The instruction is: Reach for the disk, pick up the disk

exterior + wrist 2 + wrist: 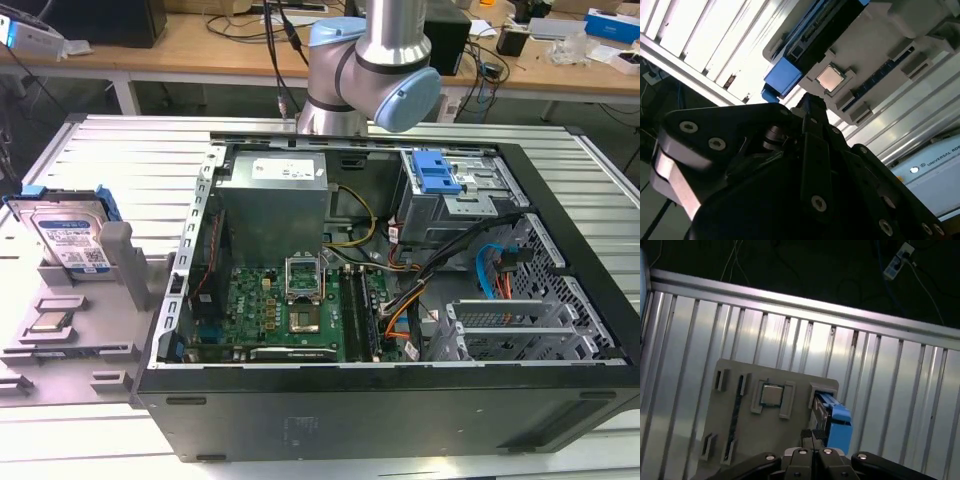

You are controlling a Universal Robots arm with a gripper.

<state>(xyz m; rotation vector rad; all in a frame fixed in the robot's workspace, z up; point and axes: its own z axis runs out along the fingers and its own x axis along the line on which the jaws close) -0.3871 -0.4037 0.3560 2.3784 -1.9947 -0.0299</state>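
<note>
The disk (68, 238) stood on edge in a grey holder (122, 262) on the slatted desk (120, 150). In the exterior view it was at nine o'clock from the open computer case (400, 400), with a processor chip (50, 322) at six o'clock from it. In both wrist views the pincer (811, 104) (812, 434) looked clenched and empty, aimed at the holder near the disk's blue bracket (839, 422).

print on the disk (68, 235) label cannot be read.

Even indoor light, hard glare on the slatted table (705, 40), dark shadow beyond its edge
</note>
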